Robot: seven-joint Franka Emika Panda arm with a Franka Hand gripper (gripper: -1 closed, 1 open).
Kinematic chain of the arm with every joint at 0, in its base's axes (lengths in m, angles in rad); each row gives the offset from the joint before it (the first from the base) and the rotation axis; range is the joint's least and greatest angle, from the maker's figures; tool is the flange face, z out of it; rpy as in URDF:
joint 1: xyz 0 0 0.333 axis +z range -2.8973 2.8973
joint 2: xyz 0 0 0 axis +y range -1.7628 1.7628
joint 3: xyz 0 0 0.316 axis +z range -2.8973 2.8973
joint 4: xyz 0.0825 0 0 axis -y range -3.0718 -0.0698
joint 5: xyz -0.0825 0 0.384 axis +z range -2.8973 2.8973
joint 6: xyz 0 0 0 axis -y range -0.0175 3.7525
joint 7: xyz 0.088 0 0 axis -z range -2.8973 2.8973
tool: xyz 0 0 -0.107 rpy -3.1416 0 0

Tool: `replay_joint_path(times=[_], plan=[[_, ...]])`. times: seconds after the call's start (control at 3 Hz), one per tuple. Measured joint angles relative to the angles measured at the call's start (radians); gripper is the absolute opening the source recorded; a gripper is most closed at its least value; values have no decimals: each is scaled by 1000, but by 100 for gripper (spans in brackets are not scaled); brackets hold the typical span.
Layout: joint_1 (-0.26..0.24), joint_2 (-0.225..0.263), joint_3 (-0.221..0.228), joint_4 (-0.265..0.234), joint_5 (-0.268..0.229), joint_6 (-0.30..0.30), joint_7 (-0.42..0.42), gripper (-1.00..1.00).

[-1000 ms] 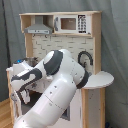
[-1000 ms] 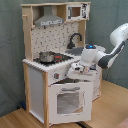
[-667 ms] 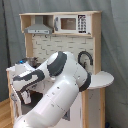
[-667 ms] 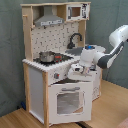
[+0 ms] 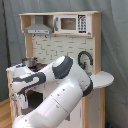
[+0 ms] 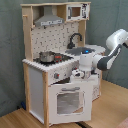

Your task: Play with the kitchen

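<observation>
Kitchen (image 5: 60, 45) filled the first exterior view, standing against a grey curtain (image 5: 112, 40); mostly masked low down by the arm (image 5: 60, 95), with the gripper (image 5: 19, 97) hung at the front corner, finger state impossible to tell. Seen in the second exterior view: gripper (image 6: 78, 75) pressed near the knobs (image 6: 63, 76) above the oven door (image 6: 69, 101). Judged mid-reach for a knob; called next for a fine twist.

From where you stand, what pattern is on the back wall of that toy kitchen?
The backsplash is white with short dark lines in a brick pattern, clearest in the first exterior view.
</observation>
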Motion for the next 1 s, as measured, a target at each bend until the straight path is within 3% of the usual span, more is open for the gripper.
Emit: replay_joint_path(times=[1.0], plan=[[98, 20, 0, 0, 11, -17, 297, -100]])
